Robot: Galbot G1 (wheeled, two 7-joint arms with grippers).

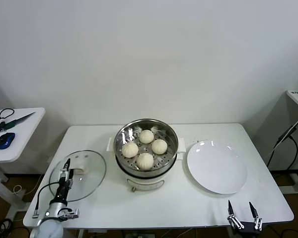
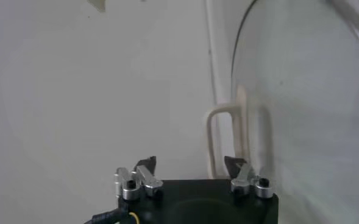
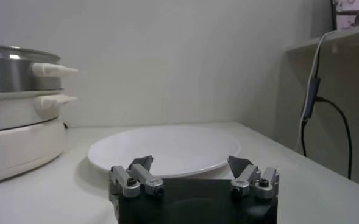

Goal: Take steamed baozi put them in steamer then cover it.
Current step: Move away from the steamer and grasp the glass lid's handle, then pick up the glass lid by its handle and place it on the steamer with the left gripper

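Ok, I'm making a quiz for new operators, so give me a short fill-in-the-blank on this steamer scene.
1. The number of baozi lying in the steamer is ____.
2. The glass cover lies on the table on the robot's ____ side of the steamer.
3. The white plate holds ____ baozi.
4. The left hand is over the cover's ____.

Missing words: four; left; no; handle

Steamed baozi [image 1: 145,160]: four, all in the steamer.
Steamer [image 1: 147,127]: one, steel basket on a white pot base.
Cover [image 1: 92,174]: one, clear glass, flat on the worktop.
Plate [image 1: 217,167]: one, white.
Worktop [image 1: 198,203]: one main, white; side tables [image 1: 20,134]: two.
Left claw [image 1: 65,171]: one.
Right claw [image 1: 243,210]: one.
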